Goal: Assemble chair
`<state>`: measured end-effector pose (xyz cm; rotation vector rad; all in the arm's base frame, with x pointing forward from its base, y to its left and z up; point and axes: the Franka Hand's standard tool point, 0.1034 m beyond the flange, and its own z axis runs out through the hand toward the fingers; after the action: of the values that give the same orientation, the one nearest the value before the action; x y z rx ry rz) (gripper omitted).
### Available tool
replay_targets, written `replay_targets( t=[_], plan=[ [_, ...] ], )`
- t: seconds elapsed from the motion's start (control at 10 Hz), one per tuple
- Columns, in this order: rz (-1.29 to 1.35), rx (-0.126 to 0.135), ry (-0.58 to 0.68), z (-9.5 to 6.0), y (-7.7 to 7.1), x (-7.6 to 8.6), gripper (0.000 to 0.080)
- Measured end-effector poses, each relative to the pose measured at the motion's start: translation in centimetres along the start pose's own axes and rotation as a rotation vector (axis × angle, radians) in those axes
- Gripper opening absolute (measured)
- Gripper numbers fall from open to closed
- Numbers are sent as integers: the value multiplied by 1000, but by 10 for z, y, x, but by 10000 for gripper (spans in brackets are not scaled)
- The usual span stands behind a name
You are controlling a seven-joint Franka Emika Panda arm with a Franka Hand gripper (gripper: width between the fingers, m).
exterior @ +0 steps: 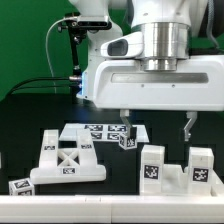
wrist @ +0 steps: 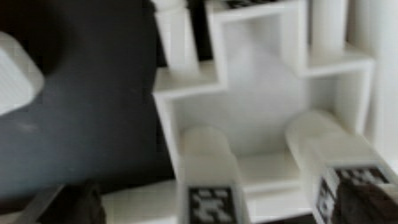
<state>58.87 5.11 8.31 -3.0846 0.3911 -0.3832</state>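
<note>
Gripper (exterior: 156, 122) right of center frame, fingers wide open, gripping nothing. Only labels I see: square black-white tags (exterior: 152, 170) on block (exterior: 175, 178) lower right, panel (exterior: 68, 160) lower left, marker board (exterior: 85, 132) middle, two small cubes.

Pincer (exterior: 156, 124) wide apart, seemingly empty

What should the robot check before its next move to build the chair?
1. The hand is open: ok.
2. Nothing is held between the fingers: ok.
3. The hand hangs above the two-post piece: ok.
4. The cross-braced panel is out of the hand's way: ok.
5. The fingers line up with the two-post piece's sides: cannot tell.
6. The chair pieces are joined: not ok, they lie apart.
</note>
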Motion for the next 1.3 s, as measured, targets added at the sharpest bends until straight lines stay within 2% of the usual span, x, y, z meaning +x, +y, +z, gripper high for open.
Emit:
replay_targets(
  t=[0.1,0.2,0.4,0.6,0.7,0.9,1.1,1.3],
  plan=[
    [22,1,27,1,3,-2,649],
    [15,-2,134,2,3,-1,649],
    [-23,-15,287,11,0,1,649],
    [-56,-31,384,27,-1,1,649],
    [-62,-38,323,43,-3,-8,649],
    [-63,-43,331,53,-3,1,649],
    [-69,-61,317,69,6,-2,649],
    [-67,-69,310,76,10,-2,649]
  ],
)
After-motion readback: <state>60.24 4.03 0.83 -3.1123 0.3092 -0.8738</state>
